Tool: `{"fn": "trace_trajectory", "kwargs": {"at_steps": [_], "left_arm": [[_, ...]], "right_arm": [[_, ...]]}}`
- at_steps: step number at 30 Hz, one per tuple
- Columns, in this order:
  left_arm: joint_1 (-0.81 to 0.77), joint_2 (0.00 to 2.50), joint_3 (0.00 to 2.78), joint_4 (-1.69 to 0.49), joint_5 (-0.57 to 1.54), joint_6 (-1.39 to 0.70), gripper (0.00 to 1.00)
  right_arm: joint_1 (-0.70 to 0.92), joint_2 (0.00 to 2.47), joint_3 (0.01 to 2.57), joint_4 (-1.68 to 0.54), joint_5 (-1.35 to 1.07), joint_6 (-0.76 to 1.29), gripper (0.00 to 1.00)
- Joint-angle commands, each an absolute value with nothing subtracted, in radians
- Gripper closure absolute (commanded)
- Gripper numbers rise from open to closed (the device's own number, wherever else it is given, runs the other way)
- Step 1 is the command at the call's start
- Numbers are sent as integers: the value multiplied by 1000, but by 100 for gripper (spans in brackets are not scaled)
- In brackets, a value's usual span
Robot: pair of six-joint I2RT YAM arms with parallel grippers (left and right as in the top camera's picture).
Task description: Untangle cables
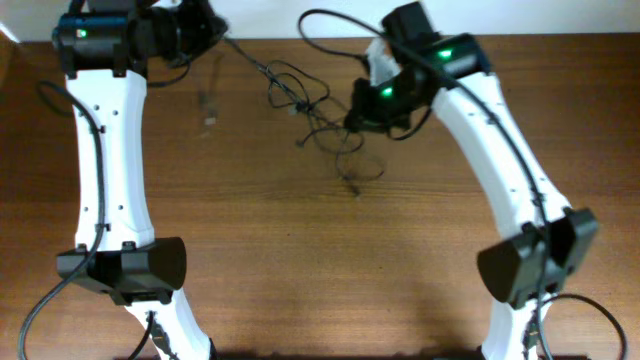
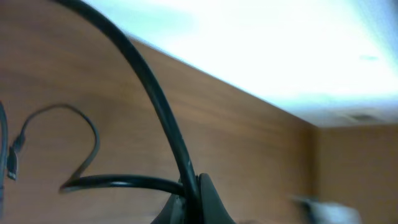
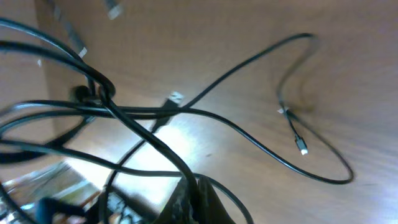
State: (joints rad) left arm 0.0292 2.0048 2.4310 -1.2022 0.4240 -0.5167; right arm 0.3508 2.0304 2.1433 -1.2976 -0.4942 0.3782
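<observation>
Overhead view: wooden table (image 1: 300,260) with the left arm (image 1: 105,150) and right arm (image 1: 500,150) reaching to its far edge. The cables (image 1: 300,100) form a loose tangle near the middle of that edge, with one strand drawn toward the far left corner. Left gripper (image 2: 194,199): fingers together, clamped on a cable strand. Right gripper (image 3: 196,199): fingers together on a strand of the tangle. A silver-tipped plug (image 3: 303,150) hangs above the wood.
</observation>
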Motion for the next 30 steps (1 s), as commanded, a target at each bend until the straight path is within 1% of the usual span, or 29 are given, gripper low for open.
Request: {"fn": "trace_trajectory", "kwargs": {"at_steps": [1, 3, 6, 9, 10, 12, 13, 14, 15, 16, 17, 18, 21, 24, 26, 28, 30], "left_arm": [[78, 2004, 2436, -1245, 144, -398, 100], [78, 2004, 2436, -1289, 65, -332, 100], [78, 2004, 2436, -1341, -33, -315, 100], [76, 2004, 2436, -1371, -40, -315, 100], [72, 2004, 2436, -1376, -16, -297, 100], [65, 2004, 2436, -1370, 117, -212, 100], [59, 2004, 2436, -1362, 230, -156, 100], [46, 2004, 2436, -1350, 421, -77, 100], [35, 2004, 2436, -1344, 531, -43, 100], [17, 2004, 2436, -1341, 684, -3, 100], [2, 2004, 2436, -1343, 748, 17, 100], [-25, 2004, 2436, -1356, 791, 45, 100], [-169, 2025, 2436, -1469, 785, 186, 100], [-264, 2074, 2436, -1541, 763, 219, 100], [-295, 2107, 2436, -1534, 779, 218, 100], [-295, 2120, 2436, -1490, 896, 209, 100], [-273, 2120, 2436, -1417, 961, 133, 100]], "right_arm": [[270, 1837, 2147, -1350, -316, 284, 96], [201, 1739, 2147, -1382, -302, 261, 96], [73, 1620, 2147, -1426, -315, 261, 96], [-75, 1553, 2147, -1442, -535, 189, 96], [-101, 1551, 2147, -1453, -579, 173, 96], [-113, 1556, 2147, -1472, -594, 159, 96], [-110, 1562, 2147, -1482, -595, 153, 96], [-99, 1572, 2147, -1489, -595, 152, 96], [-94, 1577, 2147, -1489, -595, 145, 96], [-90, 1585, 2147, -1489, -591, 142, 96], [-91, 1591, 2147, -1489, -591, 135, 96], [-91, 1599, 2147, -1489, -589, 131, 96], [-91, 1631, 2147, -1493, -587, 126, 96], [-91, 1657, 2147, -1517, -587, 109, 96], [-84, 1678, 2147, -1543, -587, 108, 96], [-45, 1706, 2147, -1560, -587, 107, 96], [18, 1734, 2147, -1564, -585, 107, 95]]}}
